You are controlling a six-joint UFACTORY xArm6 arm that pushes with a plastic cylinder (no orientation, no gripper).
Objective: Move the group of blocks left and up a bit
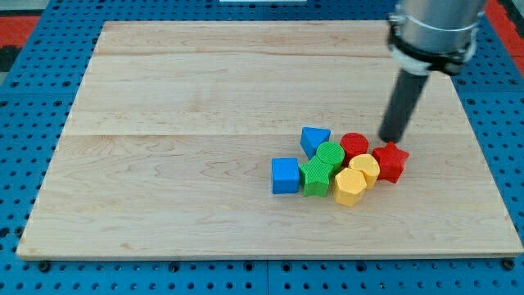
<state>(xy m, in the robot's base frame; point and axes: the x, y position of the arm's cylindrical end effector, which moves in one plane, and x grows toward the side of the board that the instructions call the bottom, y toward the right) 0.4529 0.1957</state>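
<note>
A tight group of blocks lies at the lower right middle of the wooden board (164,123). It holds a blue cube (285,175), a blue triangular block (314,138), a green star-shaped block (314,177), a green round block (331,154), a red round block (354,146), a red star-shaped block (391,161) and two yellow blocks, one hexagonal and one heart-shaped. My tip (390,138) is at the group's upper right, just above the red star block and right of the red round block.
The board sits on a blue perforated table (33,98). The arm's silver and black body (434,33) hangs over the board's upper right corner.
</note>
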